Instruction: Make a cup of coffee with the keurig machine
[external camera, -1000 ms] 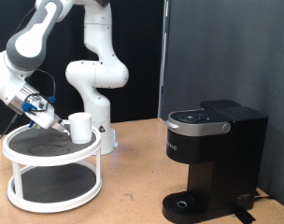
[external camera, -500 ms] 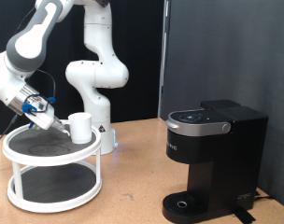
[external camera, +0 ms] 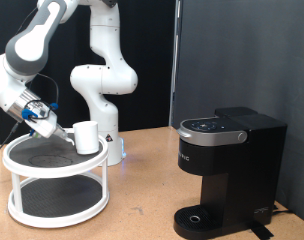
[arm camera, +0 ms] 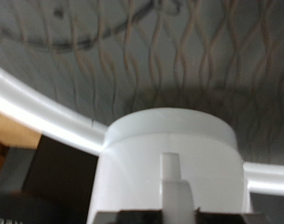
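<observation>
Your gripper sits at the left of the exterior frame, against the cup on the white two-tier stand; it grips the cup's handle. The keurig machine stands lower right, lid down.

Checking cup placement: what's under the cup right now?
The cup stands on the top tier of the white round rack, near its rim, with the gripper at it. The contact patch beneath is hidden.
</observation>
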`<action>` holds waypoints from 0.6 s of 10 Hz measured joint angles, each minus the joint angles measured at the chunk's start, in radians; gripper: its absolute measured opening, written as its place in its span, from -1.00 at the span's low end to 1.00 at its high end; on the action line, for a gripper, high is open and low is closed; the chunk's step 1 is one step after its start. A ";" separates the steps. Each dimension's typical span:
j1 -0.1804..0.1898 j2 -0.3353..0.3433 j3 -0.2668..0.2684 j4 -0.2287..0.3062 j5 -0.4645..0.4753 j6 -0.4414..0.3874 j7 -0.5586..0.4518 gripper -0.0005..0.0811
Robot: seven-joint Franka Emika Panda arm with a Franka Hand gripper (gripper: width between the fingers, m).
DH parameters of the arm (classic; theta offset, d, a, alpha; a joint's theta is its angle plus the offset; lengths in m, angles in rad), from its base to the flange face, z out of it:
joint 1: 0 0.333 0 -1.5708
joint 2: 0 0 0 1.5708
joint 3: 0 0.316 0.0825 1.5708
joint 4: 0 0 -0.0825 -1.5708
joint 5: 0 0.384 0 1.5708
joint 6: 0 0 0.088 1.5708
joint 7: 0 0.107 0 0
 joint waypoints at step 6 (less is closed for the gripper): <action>-0.005 -0.133 -0.010 0.066 -0.052 -0.250 0.060 -0.98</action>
